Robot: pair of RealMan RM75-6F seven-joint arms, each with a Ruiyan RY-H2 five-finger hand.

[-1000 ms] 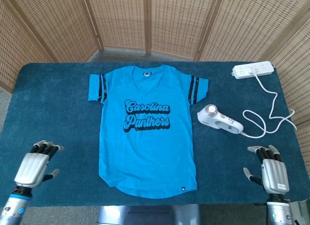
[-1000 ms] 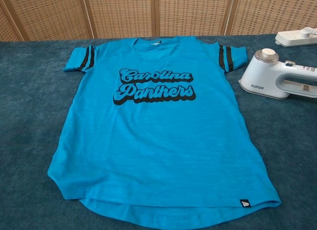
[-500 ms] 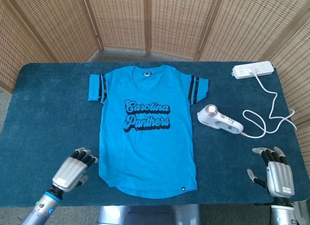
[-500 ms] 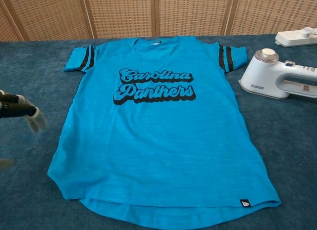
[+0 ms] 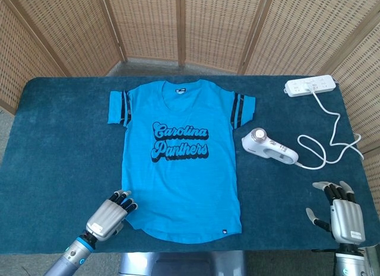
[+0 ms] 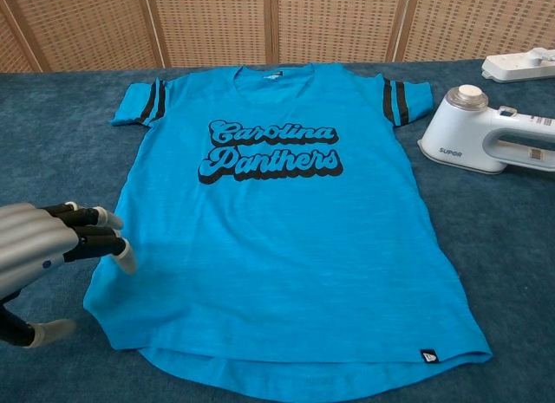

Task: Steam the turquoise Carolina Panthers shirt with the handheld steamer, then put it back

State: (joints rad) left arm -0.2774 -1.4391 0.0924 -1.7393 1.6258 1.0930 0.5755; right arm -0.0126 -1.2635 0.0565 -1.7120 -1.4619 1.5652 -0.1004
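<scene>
Head view: shirt (image 5: 181,157) lay flat, centre of bench (image 5: 59,139), collar twd far edge. Steamer (image 5: 268,148) just off shirt's right side, twd right edge, untouched, cord running to power strip (image 5: 310,85) at far right corner. Left hand (image 5: 110,215) at near edge by shirt's lower-left hem, fingers apart, grasping nothing. Right hand (image 5: 343,213) at near right corner, released, empty.

Chest view: left hand (image 6: 52,247) fingertips at hem edge; contact unclear. Steamer (image 6: 486,139) stood on base.

Step judged: pre-steaming, prob. left hand setting up to pin fabric. Next: right hand needs reach fwd to steamer handle, grip, lift.
</scene>
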